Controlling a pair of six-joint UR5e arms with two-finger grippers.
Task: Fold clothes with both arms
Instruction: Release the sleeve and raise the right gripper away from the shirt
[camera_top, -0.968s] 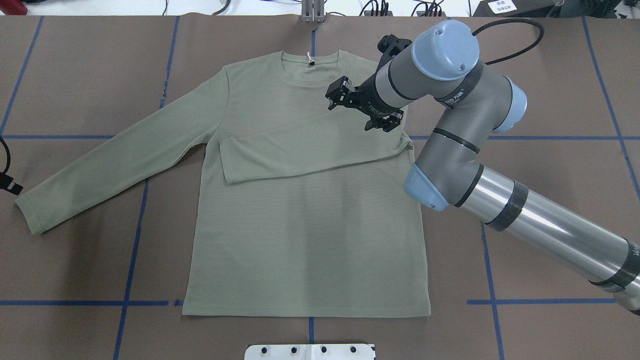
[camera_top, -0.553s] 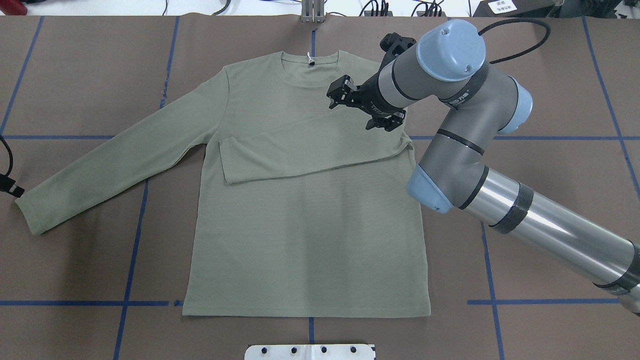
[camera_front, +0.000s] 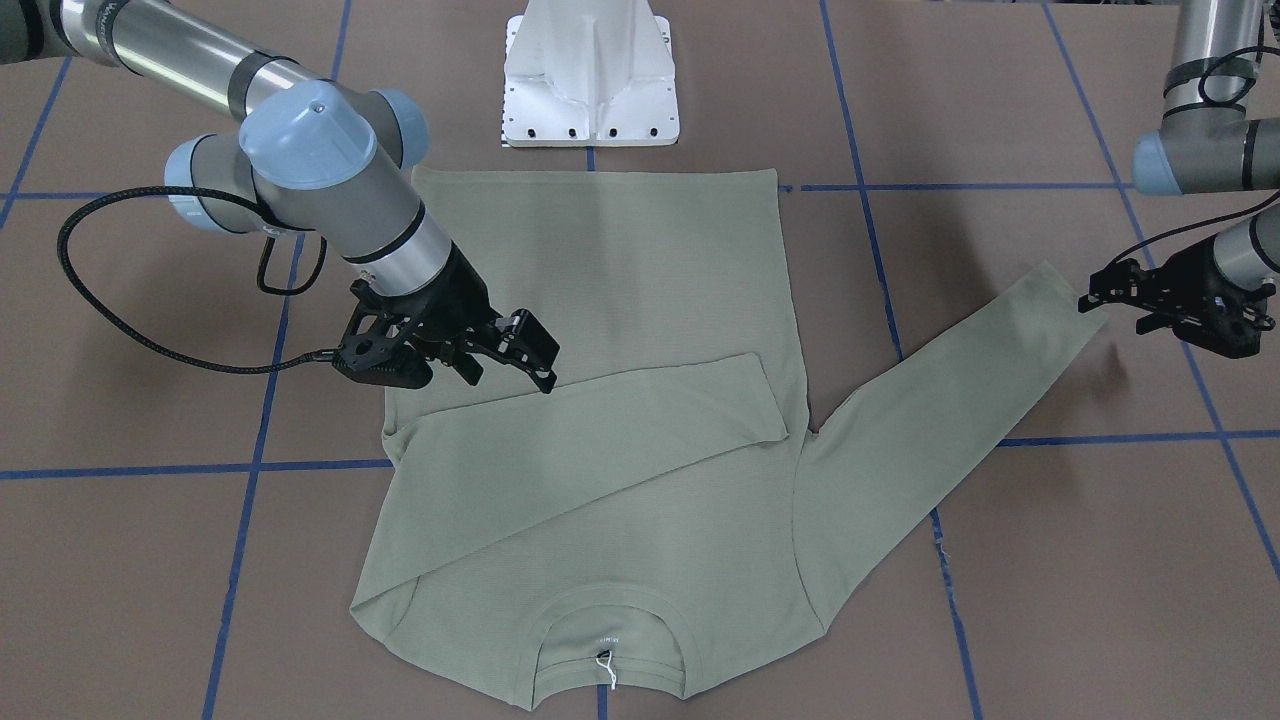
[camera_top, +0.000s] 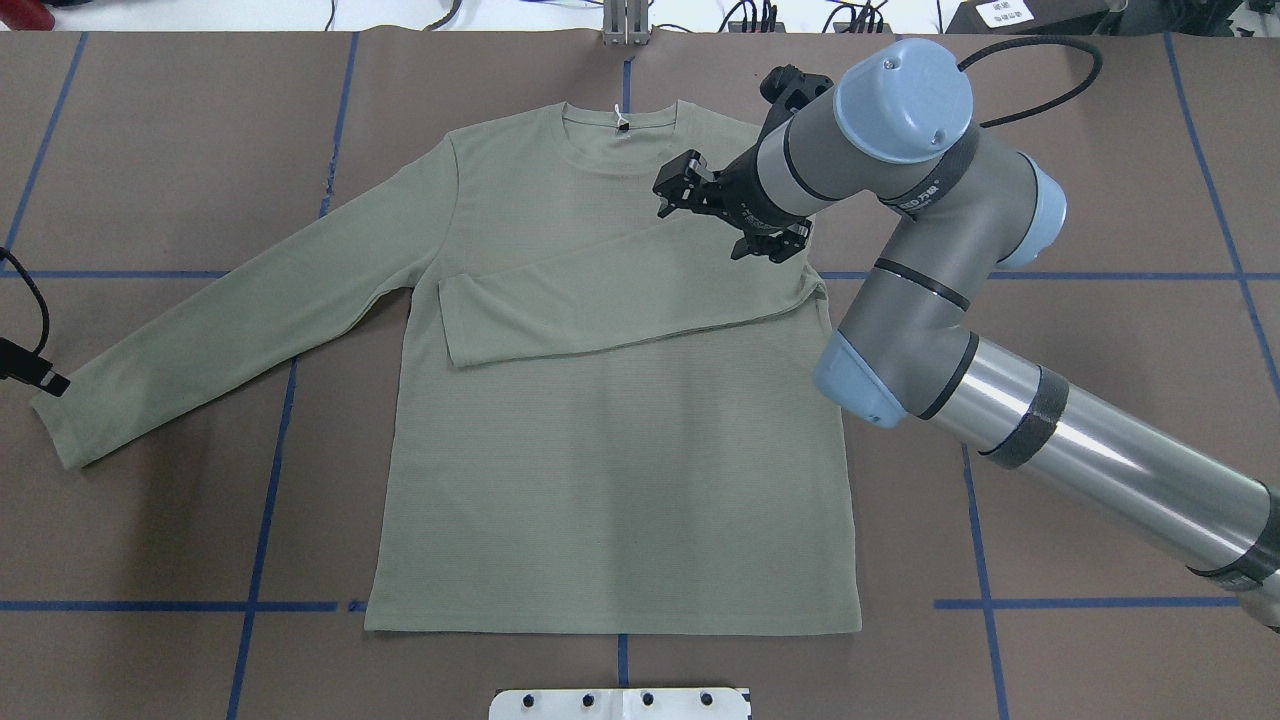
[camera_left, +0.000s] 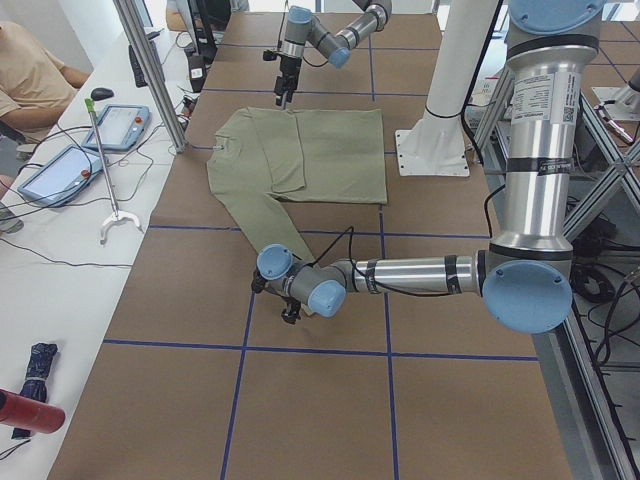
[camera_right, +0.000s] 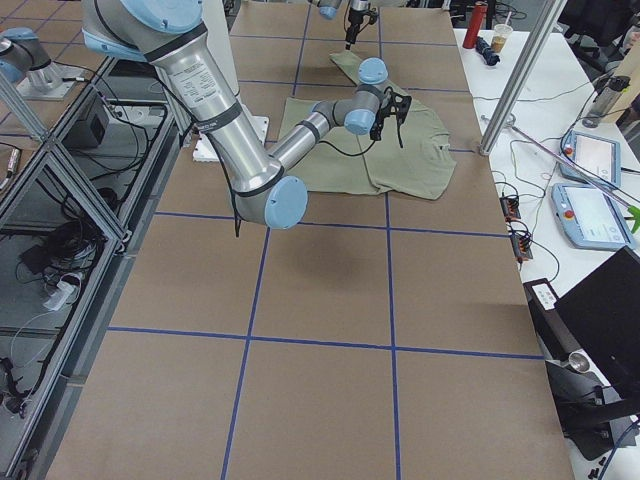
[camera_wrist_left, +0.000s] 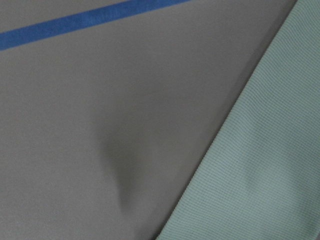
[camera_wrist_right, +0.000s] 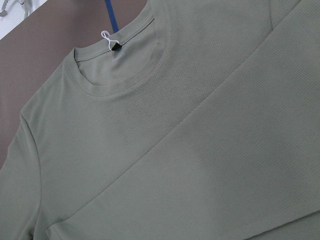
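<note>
Left claw (camera_front: 1112, 310) seemingly nearer sleeve cuff (camera_front: 1062, 298).

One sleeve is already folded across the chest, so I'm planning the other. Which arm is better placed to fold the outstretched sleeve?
Left. The left gripper sits beside the cuff of the outstretched sleeve, while the right gripper hovers over the folded sleeve, on the other side of the shirt.

The sage shirt (camera_top: 610, 480) lies flat, one sleeve (camera_top: 620, 300) folded across it.
</note>
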